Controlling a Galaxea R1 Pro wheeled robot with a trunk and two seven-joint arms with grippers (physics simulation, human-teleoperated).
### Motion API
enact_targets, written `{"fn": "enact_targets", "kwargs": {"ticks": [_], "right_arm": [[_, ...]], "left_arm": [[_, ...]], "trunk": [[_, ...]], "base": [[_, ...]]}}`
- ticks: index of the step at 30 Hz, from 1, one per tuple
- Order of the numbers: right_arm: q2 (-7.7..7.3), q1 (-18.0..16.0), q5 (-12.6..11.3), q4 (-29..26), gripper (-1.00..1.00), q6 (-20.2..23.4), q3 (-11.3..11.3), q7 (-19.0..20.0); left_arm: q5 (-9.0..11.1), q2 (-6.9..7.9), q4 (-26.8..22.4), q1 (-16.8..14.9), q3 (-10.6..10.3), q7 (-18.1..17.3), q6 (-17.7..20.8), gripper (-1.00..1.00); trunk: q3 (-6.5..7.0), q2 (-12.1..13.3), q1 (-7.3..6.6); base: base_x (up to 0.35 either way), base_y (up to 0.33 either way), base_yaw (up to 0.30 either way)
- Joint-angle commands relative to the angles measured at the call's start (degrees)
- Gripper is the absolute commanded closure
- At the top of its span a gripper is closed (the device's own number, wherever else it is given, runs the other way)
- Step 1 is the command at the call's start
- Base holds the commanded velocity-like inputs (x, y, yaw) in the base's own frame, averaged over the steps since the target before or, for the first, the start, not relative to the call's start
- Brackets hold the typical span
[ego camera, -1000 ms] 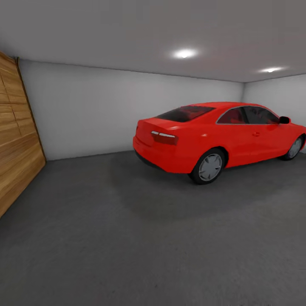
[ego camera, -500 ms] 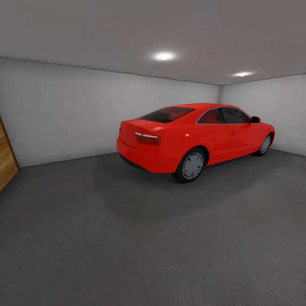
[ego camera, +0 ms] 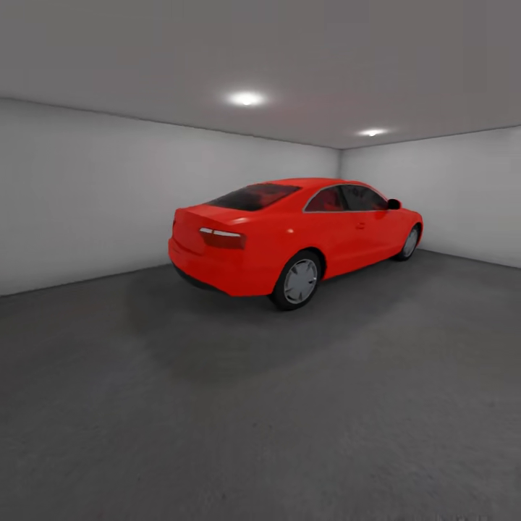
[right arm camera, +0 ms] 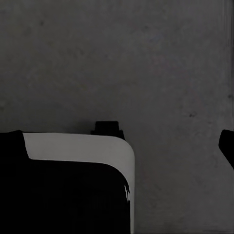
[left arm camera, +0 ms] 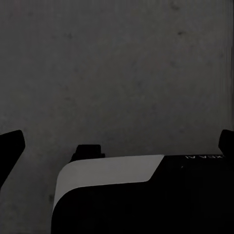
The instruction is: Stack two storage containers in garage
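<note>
In both wrist views the jaws are seen spread wide, nothing between them, above the dark grey speckled concrete floor [left arm camera: 117, 63]. A glossy red car [ego camera: 289, 231] is parked by the plain white walls [ego camera: 87, 195]; perhaps the garage.

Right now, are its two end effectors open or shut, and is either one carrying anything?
Left end effector: open, fingertips wide apart, nothing between them, grey floor beyond.
Right end effector: open, holding nothing.

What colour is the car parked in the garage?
Bright red car with dark-tinted windows, seen best in the head view.
</note>
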Motion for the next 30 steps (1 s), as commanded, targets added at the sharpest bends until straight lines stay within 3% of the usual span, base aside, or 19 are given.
{"fn": "enact_targets", "kwargs": {"ticks": [1,30], "right_arm": [[0.0,-0.03,-0.01,0.02,-1.0,-0.06,0.03,0.0],[0.0,-0.03,-0.01,0.02,-1.0,-0.06,0.06,-0.01]], "left_arm": [[-0.01,-0.01,-0.09,0.03,0.03,0.0,-0.08,-1.0],[-0.01,-0.01,-0.09,0.03,0.03,0.0,-0.08,-1.0]], "trunk": [[-0.02,-0.03,0.0],[0.87,-0.03,0.0]], "base": [[0.0,0.0,-0.264],[0.0,0.0,-0.261]]}}
